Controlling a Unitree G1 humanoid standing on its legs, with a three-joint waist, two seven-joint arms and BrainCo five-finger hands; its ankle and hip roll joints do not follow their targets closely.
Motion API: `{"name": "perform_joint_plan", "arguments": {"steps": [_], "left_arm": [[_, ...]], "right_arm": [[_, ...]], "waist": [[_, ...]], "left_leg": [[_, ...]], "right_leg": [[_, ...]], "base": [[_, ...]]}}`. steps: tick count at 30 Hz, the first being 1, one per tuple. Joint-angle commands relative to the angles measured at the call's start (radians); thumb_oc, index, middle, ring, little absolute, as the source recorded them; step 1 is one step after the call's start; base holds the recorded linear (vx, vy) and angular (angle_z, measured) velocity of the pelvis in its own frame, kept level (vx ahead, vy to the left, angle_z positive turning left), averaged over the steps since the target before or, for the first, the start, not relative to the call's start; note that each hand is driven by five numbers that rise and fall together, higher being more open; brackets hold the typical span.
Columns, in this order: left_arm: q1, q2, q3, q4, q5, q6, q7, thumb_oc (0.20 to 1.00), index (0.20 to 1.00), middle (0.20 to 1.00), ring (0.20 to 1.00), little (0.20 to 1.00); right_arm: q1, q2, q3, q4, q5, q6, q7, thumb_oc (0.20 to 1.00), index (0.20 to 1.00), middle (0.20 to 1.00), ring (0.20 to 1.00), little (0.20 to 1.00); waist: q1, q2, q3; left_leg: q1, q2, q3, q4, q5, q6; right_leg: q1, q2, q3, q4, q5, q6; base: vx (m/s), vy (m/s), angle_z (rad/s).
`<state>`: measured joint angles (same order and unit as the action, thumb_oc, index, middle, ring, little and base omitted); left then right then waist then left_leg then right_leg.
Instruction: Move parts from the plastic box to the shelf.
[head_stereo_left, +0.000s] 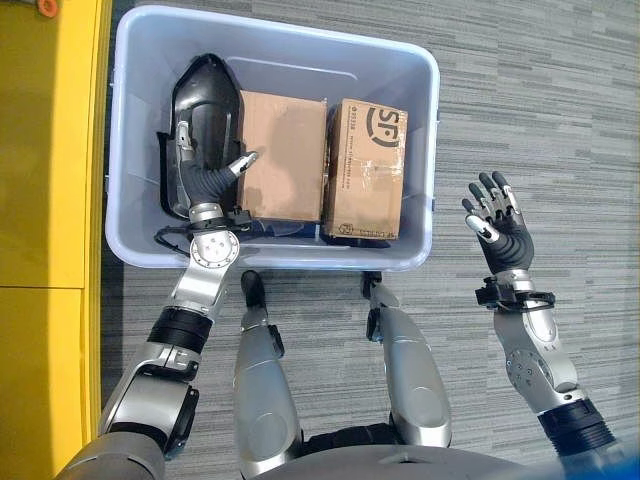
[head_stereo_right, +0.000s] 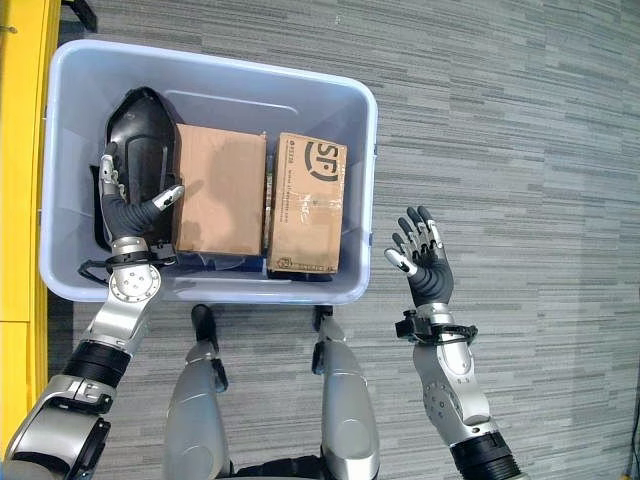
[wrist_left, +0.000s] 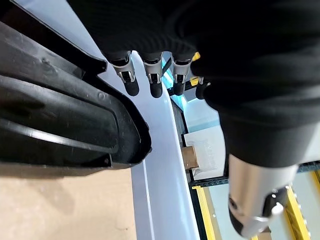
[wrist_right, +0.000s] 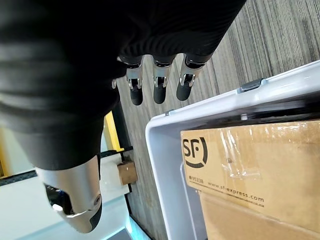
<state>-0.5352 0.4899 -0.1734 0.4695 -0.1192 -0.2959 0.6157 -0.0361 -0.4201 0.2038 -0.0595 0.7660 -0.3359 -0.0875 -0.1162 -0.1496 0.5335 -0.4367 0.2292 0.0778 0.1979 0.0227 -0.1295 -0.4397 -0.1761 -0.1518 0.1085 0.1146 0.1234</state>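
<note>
A pale blue plastic box (head_stereo_left: 420, 70) stands on the carpet before me. Inside lie a black moulded part (head_stereo_left: 205, 100) at its left side, a plain cardboard box (head_stereo_left: 283, 150) in the middle and a printed cardboard box (head_stereo_left: 366, 165) to the right. My left hand (head_stereo_left: 205, 180) reaches inside the plastic box, fingers relaxed over the black part (wrist_left: 60, 120), thumb pointing at the plain box. My right hand (head_stereo_left: 505, 230) hovers open above the carpet, to the right of the plastic box and clear of it, holding nothing.
A yellow shelf surface (head_stereo_left: 40, 200) runs along the left, close against the plastic box. Grey striped carpet (head_stereo_left: 540, 100) spreads to the right and beyond the box.
</note>
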Motion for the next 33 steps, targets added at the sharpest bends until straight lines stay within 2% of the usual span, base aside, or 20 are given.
{"name": "perform_joint_plan", "arguments": {"steps": [1,3,4,9,12,17,19,24,29,33], "left_arm": [[-0.074,0.090,-0.002,0.072,0.002,0.001,-0.004,1.000,1.000,1.000,1.000,1.000],[-0.093,0.083,-0.010,0.113,-0.009,0.009,-0.009,1.000,1.000,1.000,1.000,1.000],[-0.138,0.076,-0.026,0.198,-0.042,0.020,-0.013,1.000,1.000,1.000,1.000,1.000],[-0.265,0.074,-0.059,0.398,-0.132,0.033,-0.052,1.000,1.000,1.000,1.000,1.000],[-0.312,0.054,-0.044,0.502,-0.262,0.031,-0.122,1.000,1.000,1.000,1.000,1.000],[-0.369,0.033,-0.073,0.602,-0.289,0.081,-0.193,1.000,1.000,1.000,1.000,1.000],[-0.390,0.010,-0.109,0.606,-0.268,0.100,-0.227,1.000,1.000,1.000,1.000,1.000],[-0.375,-0.068,-0.155,0.534,-0.258,0.090,-0.230,1.000,1.000,1.000,1.000,1.000],[-0.321,-0.159,-0.179,0.453,-0.328,0.063,-0.244,1.000,1.000,1.000,1.000,1.000],[-0.289,-0.181,-0.176,0.394,-0.372,0.035,-0.240,1.000,1.000,1.000,1.000,1.000]], "right_arm": [[0.001,-0.005,-0.031,-0.090,0.029,-0.063,0.018,1.000,1.000,1.000,1.000,1.000],[0.002,-0.006,-0.025,-0.091,0.026,-0.063,0.018,1.000,1.000,1.000,1.000,1.000],[0.003,-0.009,-0.011,-0.095,0.033,-0.063,0.021,1.000,1.000,1.000,1.000,1.000],[0.005,-0.032,0.018,-0.112,0.039,-0.065,0.029,1.000,1.000,1.000,1.000,1.000],[0.012,-0.040,0.031,-0.119,0.049,-0.062,0.035,1.000,1.000,1.000,1.000,1.000],[0.014,-0.054,0.045,-0.126,0.050,-0.051,0.042,1.000,1.000,1.000,1.000,1.000],[0.015,-0.058,0.041,-0.128,0.060,-0.046,0.047,1.000,1.000,1.000,1.000,1.000],[0.007,-0.045,0.041,-0.125,0.066,-0.039,0.044,1.000,1.000,1.000,1.000,1.000],[-0.007,-0.021,0.047,-0.116,0.062,-0.032,0.024,1.000,1.000,1.000,1.000,1.000],[-0.009,-0.011,0.048,-0.110,0.059,-0.031,0.014,1.000,1.000,1.000,1.000,1.000]], "waist": [[0.006,-0.126,-0.013],[0.001,-0.131,-0.013],[-0.008,-0.139,-0.013],[-0.034,-0.164,-0.013],[-0.047,-0.175,-0.013],[-0.062,-0.180,-0.013],[-0.068,-0.179,-0.013],[-0.070,-0.169,-0.013],[-0.070,-0.155,-0.013],[-0.066,-0.145,-0.013]], "left_leg": [[-0.125,0.070,-0.059,0.134,-0.015,-0.008],[-0.136,0.070,-0.059,0.138,-0.014,-0.008],[-0.154,0.071,-0.062,0.142,-0.010,-0.009],[-0.183,0.079,-0.066,0.147,-0.002,-0.013],[-0.189,0.083,-0.069,0.151,-0.001,-0.016],[-0.191,0.090,-0.065,0.154,-0.002,-0.021],[-0.186,0.090,-0.063,0.153,-0.001,-0.022],[-0.179,0.091,-0.060,0.144,0.001,-0.020],[-0.157,0.091,-0.053,0.133,0.002,-0.017],[-0.140,0.090,-0.047,0.122,0.004,-0.015]], "right_leg": [[0.039,-0.112,0.016,0.008,0.000,0.066],[0.028,-0.111,0.018,0.009,0.002,0.065],[0.011,-0.108,0.019,0.010,0.006,0.064],[-0.017,-0.100,0.021,0.012,0.013,0.064],[-0.025,-0.096,0.024,0.013,0.016,0.065],[-0.031,-0.089,0.032,0.014,0.021,0.066],[-0.030,-0.090,0.034,0.013,0.025,0.067],[-0.030,-0.090,0.041,0.011,0.028,0.067],[-0.025,-0.091,0.050,0.014,0.026,0.065],[-0.017,-0.093,0.050,0.015,0.022,0.064]], "base": [[-0.03,0.003,0.04],[-0.02,-0.002,-0.01],[0.00,0.000,0.00],[-0.01,-0.001,-0.01],[-0.01,-0.008,-0.05],[0.00,-0.001,-0.01],[0.00,0.000,0.00],[0.00,0.000,0.00],[0.01,-0.005,-0.06],[0.01,-0.009,-0.11]]}}
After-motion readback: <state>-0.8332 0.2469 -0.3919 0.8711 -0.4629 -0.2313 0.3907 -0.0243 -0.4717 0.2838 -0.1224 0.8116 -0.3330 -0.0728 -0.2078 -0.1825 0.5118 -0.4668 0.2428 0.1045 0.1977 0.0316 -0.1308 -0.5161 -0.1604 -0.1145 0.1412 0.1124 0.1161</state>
